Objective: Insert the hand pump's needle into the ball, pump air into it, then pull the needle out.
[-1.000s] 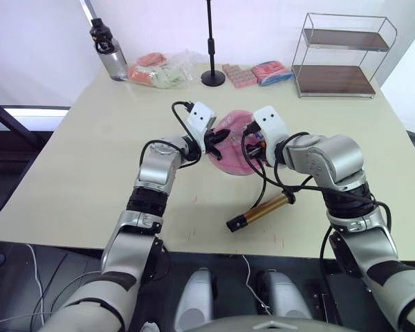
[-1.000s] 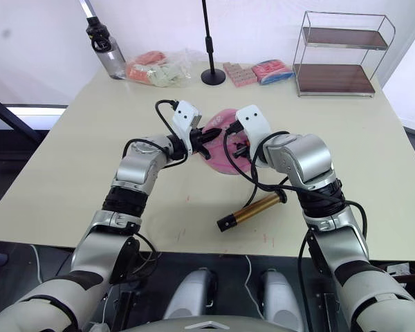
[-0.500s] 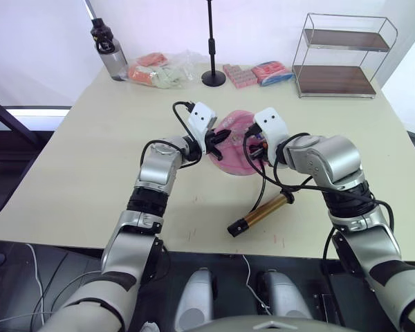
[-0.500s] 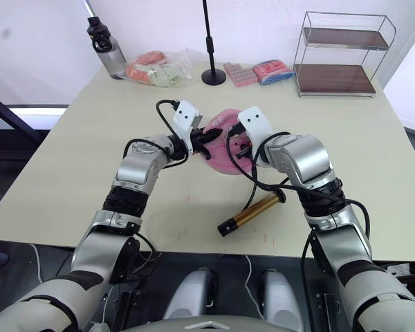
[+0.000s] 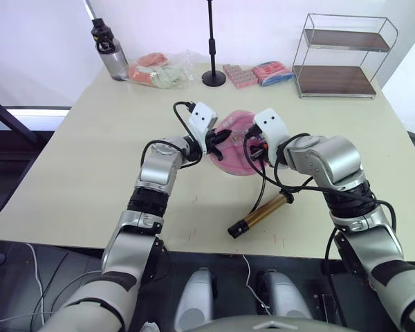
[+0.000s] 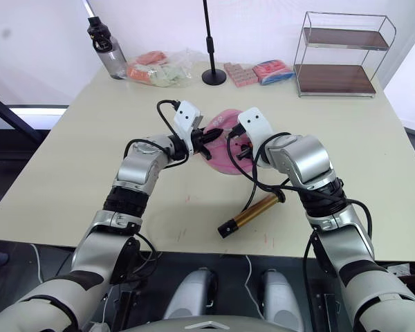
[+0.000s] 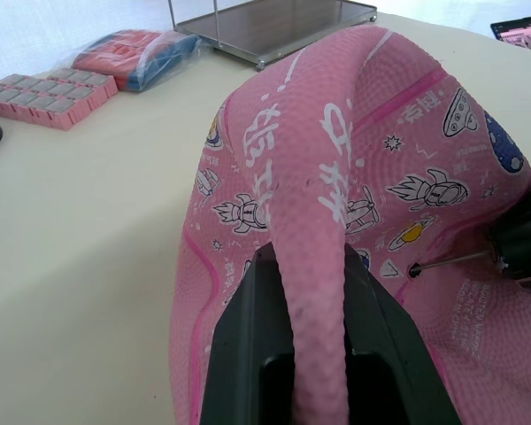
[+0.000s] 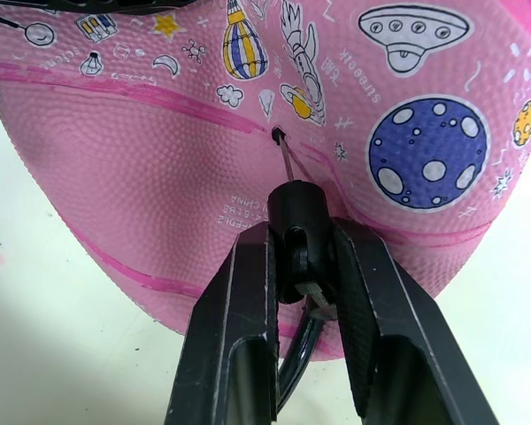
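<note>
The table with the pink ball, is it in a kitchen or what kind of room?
Probably a lab or test room, not a kitchen: a plain table holds a loose mix of props, a wire shelf rack, a black stand and a water bottle.

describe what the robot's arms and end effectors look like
Both arms are silver-grey metal shells with black joint bands and loose black cables looping along them. Each wrist carries a white boxy camera housing. The left end effector and the right end effector each have two matte black, flat-sided fingers that widen toward the base. No markings or labels are legible on them.
</note>
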